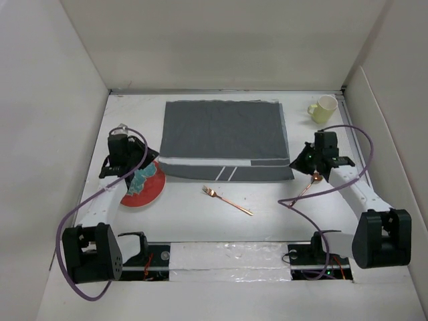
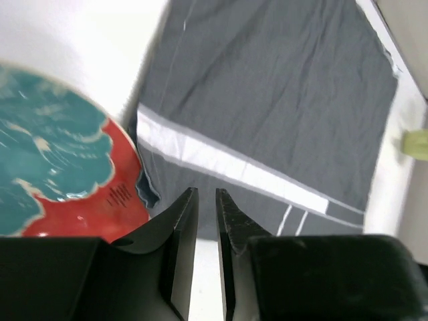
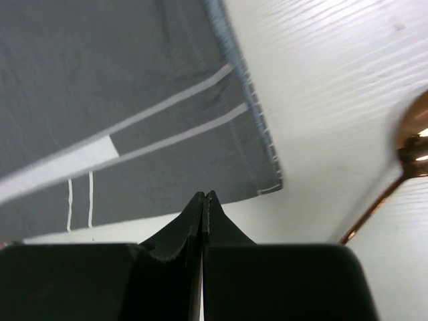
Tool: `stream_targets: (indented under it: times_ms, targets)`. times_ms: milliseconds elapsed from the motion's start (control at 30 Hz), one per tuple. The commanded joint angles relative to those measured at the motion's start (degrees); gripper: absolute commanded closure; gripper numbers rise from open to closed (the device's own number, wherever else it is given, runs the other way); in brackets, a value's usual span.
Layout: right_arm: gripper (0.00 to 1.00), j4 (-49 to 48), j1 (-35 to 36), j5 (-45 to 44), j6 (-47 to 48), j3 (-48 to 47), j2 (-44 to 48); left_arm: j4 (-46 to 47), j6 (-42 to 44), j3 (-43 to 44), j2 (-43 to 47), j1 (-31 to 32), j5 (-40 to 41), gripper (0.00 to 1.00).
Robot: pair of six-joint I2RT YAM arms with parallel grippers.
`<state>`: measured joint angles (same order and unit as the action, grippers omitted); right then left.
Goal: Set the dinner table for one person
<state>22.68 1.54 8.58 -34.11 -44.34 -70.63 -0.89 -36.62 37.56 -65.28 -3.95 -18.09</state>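
top: above, behind me, looks down on whole table | left wrist: close, past my left fingers, over plate and mat | right wrist: close, past my right fingers, over mat corner, spoon | shared: mat's striped edge

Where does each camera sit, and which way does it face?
Top external: above and behind the robot, looking down on the dinner table, placemat, plate and spoon; left arm and right arm show.
Left wrist: on the left arm, looking past the slightly open left gripper at plate and placemat.
Right wrist: on the right arm, looking past the shut right gripper at placemat corner and spoon.
Shared: all three see the placemat.
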Motion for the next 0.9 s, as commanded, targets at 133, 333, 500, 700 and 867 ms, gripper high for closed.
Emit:
stream_targets:
  times_ms: [133, 333, 500, 700, 867]
  targets:
    - [1.0, -2.98, 18.8, 1.88, 2.47, -3.03, -2.22, -4.22, 7.09, 8.41, 2.08, 4.82, 10.71, 0.86]
    - [1.0, -2.47, 32.02, -3.64, 2.2, -13.46, -18.62, -4.91, 8.32, 10.51, -2.03, 4.82, 7.72, 0.81]
    - [1.0, -3.07, 40.46, -6.21, 1.06, -18.68, -27.44, -6.58, 8.67, 9.21, -3.11, 4.82, 6.84, 0.77]
    - [1.0, -4.04, 46.7, -7.79, -0.43, -18.33, -30.88, -8.51, 8.5, 6.22, 0.23, 4.82, 8.24, 0.67]
    - [1.0, -6.06, 50.4, -6.12, -2.71, -15.43, -31.32, -11.94, 9.9, 3.22, 5.24, 4.82, 11.05, 0.66]
